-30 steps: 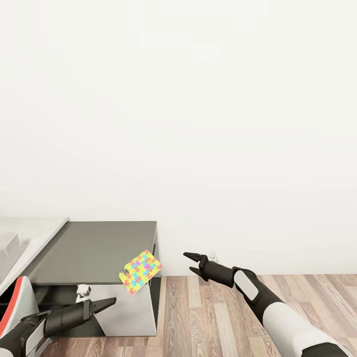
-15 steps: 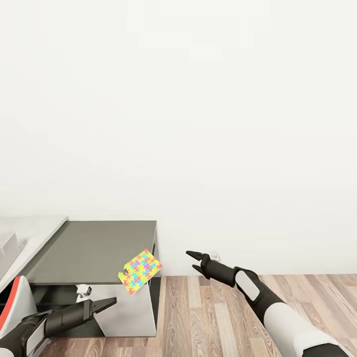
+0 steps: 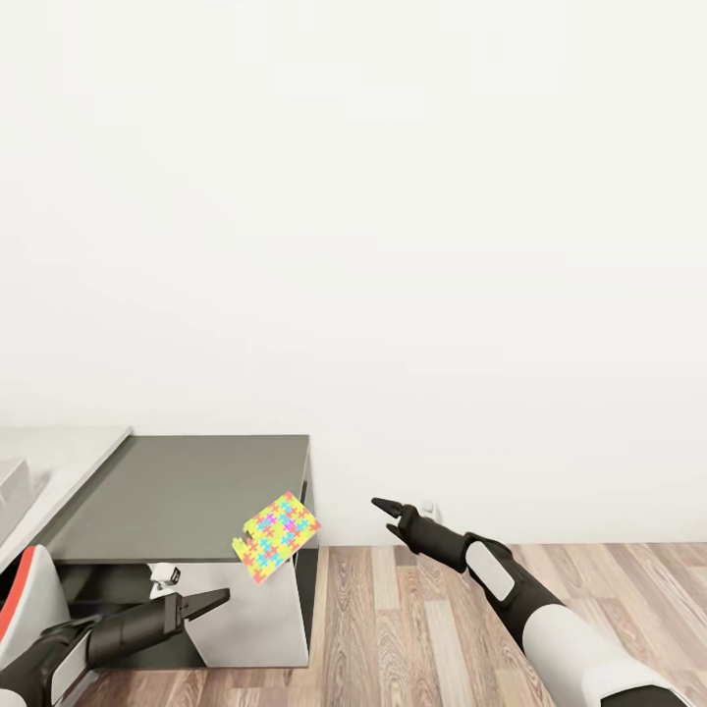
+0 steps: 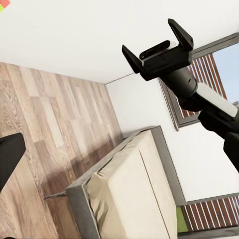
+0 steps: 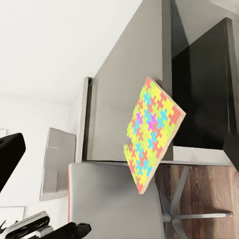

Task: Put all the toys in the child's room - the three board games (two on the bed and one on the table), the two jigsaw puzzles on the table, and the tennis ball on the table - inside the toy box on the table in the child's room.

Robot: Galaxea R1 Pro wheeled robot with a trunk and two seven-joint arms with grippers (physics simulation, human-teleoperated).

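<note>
A jigsaw puzzle (image 3: 278, 536) (image 5: 151, 132) of yellow, pink, blue and green pieces lies tilted on the front right corner of the table's dark grey cabinet section (image 3: 187, 496), hanging over the edge. My right gripper (image 3: 385, 516) (image 4: 157, 42) is open and empty in the air to the right of the puzzle, above the floor. Low in front of the cabinet, my left gripper (image 3: 211, 601) is open and empty. A corner of the pale grey toy box (image 3: 12, 486) (image 5: 57, 169) sits on the lighter desk top at the far left. The bed (image 4: 134, 194) has a beige mattress.
A white chair (image 3: 25, 599) (image 5: 114, 199) with a red edge stands by the desk beside my left arm. Wood-plank floor (image 3: 442, 619) stretches to the right of the cabinet. A white wall rises behind it. A dark-framed window (image 4: 199, 74) is beyond the bed.
My right gripper has drifted slightly to the right. The view has shifted a little, and the puzzle has stayed where it was.
</note>
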